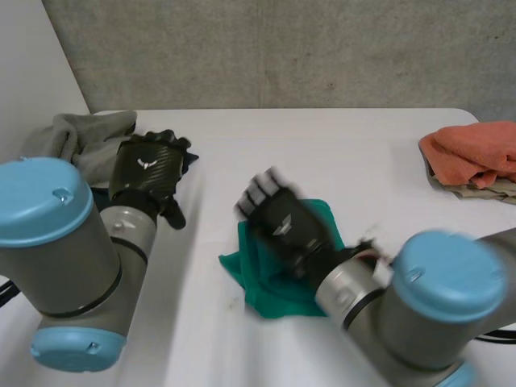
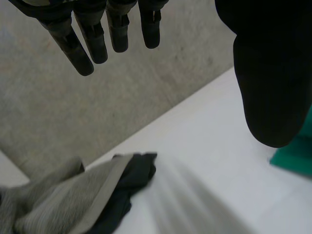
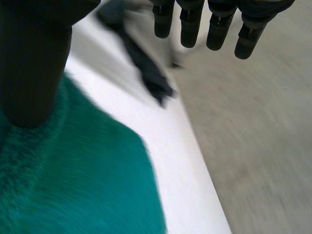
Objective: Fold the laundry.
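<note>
Arms: nearest you in the head view are the left arm (image 1: pixel 60 242) and the right arm (image 1: pixel 431 310), with grey joints and light-blue caps.
Left hand: the left hand (image 1: pixel 149 173) is relaxed with its fingers (image 2: pixel 83 53) straight and apart from the thumb, and it holds nothing. It hangs beside the grey cloth (image 1: pixel 89 137).
Right hand: the right hand (image 1: pixel 282 218) is spread and empty over the green cloth (image 1: pixel 270 286). The palm does not touch it.
Markings: there is a white emblem (image 1: pixel 145 164) on the back of the left hand. It may be a logo, but it is too small to read.
Task cloths: the green cloth lies near the table's front middle. The grey cloth is bunched at the far left corner. An orange cloth (image 1: pixel 476 153) is heaped at the far right edge.
Left wrist view adds: a dark cloth (image 2: pixel 134 178) pokes out from under the grey cloth, and a green corner shows by the thumb.
Right wrist view adds: the green cloth's fuzzy nap shows under the palm. Beyond it are the bare table (image 3: pixel 170 161) and the wall (image 3: pixel 253 136).
</note>
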Robot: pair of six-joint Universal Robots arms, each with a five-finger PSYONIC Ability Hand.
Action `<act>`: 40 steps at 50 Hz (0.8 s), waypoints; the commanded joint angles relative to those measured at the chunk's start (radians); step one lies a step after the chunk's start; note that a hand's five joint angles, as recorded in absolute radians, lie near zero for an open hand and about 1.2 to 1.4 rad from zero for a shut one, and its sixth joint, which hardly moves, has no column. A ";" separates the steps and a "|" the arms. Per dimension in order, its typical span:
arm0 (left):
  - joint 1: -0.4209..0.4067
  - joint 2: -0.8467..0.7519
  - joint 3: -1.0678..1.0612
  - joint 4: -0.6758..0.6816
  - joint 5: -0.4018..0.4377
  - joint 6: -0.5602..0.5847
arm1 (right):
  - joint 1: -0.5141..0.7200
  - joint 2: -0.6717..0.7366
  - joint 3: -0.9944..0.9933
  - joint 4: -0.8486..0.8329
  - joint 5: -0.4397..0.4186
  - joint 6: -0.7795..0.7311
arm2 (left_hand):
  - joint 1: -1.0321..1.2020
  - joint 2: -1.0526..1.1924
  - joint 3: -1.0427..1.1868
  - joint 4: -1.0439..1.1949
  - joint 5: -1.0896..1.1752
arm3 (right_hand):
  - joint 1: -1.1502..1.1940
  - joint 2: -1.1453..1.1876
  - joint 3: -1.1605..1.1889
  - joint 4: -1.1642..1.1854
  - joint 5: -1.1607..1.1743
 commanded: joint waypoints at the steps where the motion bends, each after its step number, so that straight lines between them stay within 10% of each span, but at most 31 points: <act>1: -0.063 -0.053 0.133 -0.018 0.081 -0.009 | -0.190 -0.156 -0.040 0.232 0.110 0.472 | -0.038 -0.034 -0.036 -0.030 -0.057 | -0.042 -0.029 -0.032 -0.037 -0.040; 14: -0.233 -0.406 0.518 -0.208 0.254 -0.101 | -0.405 -0.073 -0.178 0.596 0.099 0.623 | -0.038 -0.034 -0.036 -0.030 -0.057 | -0.042 -0.029 -0.032 -0.037 -0.040; 31: -0.184 -0.533 0.580 -0.414 -0.101 0.126 | -0.180 0.143 -0.304 0.598 0.047 0.593 | -0.038 -0.034 -0.036 -0.030 -0.057 | -0.042 -0.029 -0.032 -0.037 -0.040; 40: -0.207 -0.493 0.506 -0.414 -0.053 0.136 | -0.161 0.258 -0.376 0.601 0.117 0.484 | -0.038 -0.034 -0.036 -0.030 -0.057 | -0.042 -0.029 -0.032 -0.037 -0.040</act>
